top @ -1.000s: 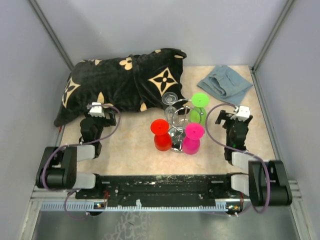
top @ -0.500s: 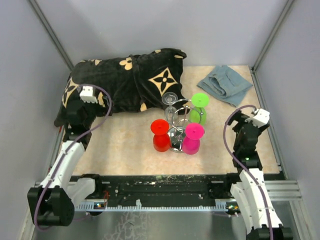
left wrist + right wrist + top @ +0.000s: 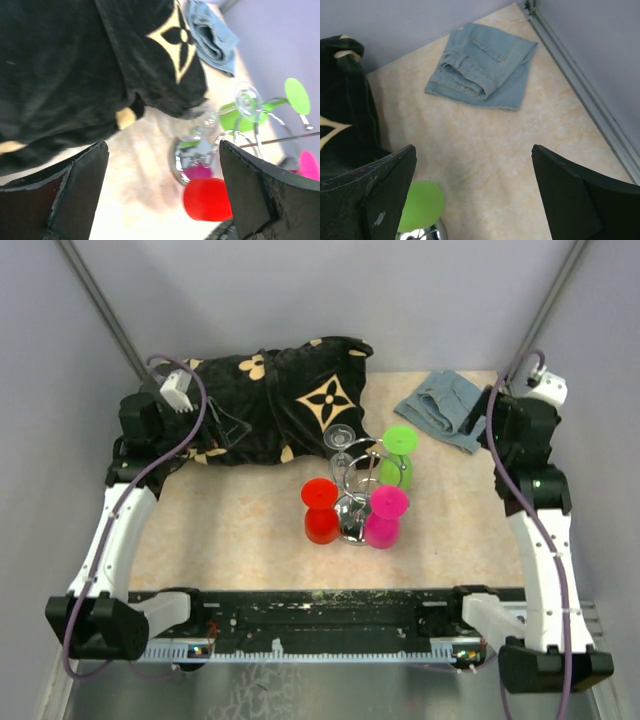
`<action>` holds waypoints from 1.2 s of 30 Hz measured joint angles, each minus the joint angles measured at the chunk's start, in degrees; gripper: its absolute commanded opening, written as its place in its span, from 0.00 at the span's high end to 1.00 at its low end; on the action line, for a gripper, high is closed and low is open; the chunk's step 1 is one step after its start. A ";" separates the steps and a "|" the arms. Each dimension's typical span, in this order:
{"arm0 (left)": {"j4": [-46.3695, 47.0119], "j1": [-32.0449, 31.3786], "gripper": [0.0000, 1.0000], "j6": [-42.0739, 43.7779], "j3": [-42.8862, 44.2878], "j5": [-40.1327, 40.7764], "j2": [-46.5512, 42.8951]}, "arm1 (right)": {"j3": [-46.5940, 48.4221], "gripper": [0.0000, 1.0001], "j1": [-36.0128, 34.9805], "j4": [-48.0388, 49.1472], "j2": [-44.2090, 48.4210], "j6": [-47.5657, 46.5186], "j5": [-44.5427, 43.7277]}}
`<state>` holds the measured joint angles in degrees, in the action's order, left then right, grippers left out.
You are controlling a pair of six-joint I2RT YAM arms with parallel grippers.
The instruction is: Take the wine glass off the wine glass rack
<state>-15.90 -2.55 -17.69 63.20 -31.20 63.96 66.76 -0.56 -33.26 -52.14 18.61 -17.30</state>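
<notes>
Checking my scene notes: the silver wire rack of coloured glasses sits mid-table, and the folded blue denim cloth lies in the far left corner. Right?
Not quite: the folded light-blue denim cloth lies in the far right corner, as the top external view shows. The shiny silver wire rack of coloured glasses does sit mid-table.

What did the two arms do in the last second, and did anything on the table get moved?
Both arms unfolded from near their bases and reached up and away: the left gripper now over the black patterned cloth, the right gripper toward the folded denim. Both are open, holding nothing. The wine glass rack, clear glass, red glass, pink glass, green glass, cloth and denim stayed put.
</notes>
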 measured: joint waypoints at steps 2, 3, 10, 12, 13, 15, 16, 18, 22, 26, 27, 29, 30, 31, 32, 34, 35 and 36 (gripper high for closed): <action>0.02 -0.02 0.08 -4.17 0.72 -4.72 3.32 | 6.56 0.02 0.13 -3.26 -5.01 0.04 4.00; 0.17 -0.13 0.08 -6.75 1.55 -6.88 5.31 | 8.90 0.02 0.15 -4.26 -6.91 0.09 5.79; 1.20 -4.96 0.15 -17.27 13.31 -18.21 20.02 | 15.50 0.02 0.37 -9.33 -11.10 2.10 13.55; 2.32 -7.48 0.18 -19.69 16.85 -20.72 23.65 | 15.54 0.02 0.37 -10.10 -11.08 2.71 14.71; 3.15 -8.66 0.20 -20.87 17.88 -21.92 25.07 | 15.54 0.02 0.37 -10.43 -11.10 3.04 15.15; 4.83 -10.78 0.21 -23.41 18.69 -24.04 27.28 | 15.52 0.02 0.37 -11.19 -11.13 3.54 15.91; 5.49 -11.80 0.23 -24.61 18.69 -25.07 28.26 | 15.52 0.02 0.37 -11.26 -11.13 3.65 16.15; 6.14 -13.25 0.23 -26.51 18.69 -26.60 30.10 | 15.52 0.02 0.37 -11.41 -11.10 4.04 16.63; 7.17 -15.41 0.23 -29.05 18.69 -28.50 33.46 | 15.52 0.02 0.37 -11.80 -10.60 4.55 17.22; 7.74 -16.70 0.23 -30.16 19.17 -29.57 36.13 | 15.52 0.02 0.37 -12.31 -9.31 4.59 17.46; 7.80 -16.96 0.23 -30.32 19.80 -29.75 36.92 | 15.52 0.02 0.37 -12.33 -9.03 4.57 17.46; 7.98 -17.40 0.24 -30.40 21.33 -29.97 38.51 | 15.52 0.02 0.37 -12.39 -8.61 4.57 17.57; 8.11 -17.62 0.24 -30.49 21.97 -29.97 39.15 | 15.52 0.02 0.37 -12.41 -8.46 4.57 17.64; 8.20 -17.68 0.24 -30.53 22.49 -29.97 39.65 | 15.52 0.02 0.37 -12.44 -8.39 4.57 17.66; 8.28 -17.73 0.24 -30.56 22.73 -29.99 39.95 | 15.52 0.02 0.37 -12.44 -8.37 4.55 17.68; 8.35 -17.75 0.25 -30.62 22.97 -30.18 40.30 | 15.50 0.02 0.37 -12.46 -8.37 4.55 17.70; 8.46 -17.73 0.25 -30.80 23.10 -30.32 40.48 | 15.47 0.02 0.37 -12.46 -8.37 4.55 17.75; 8.74 -17.73 0.26 -30.95 23.17 -30.45 40.68 | 15.45 0.02 0.37 -12.44 -8.37 4.52 17.86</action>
<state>-7.16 -20.27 -48.64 86.37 -61.65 104.64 82.21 -0.19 -45.69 -60.51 23.14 0.56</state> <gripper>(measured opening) 0.756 0.982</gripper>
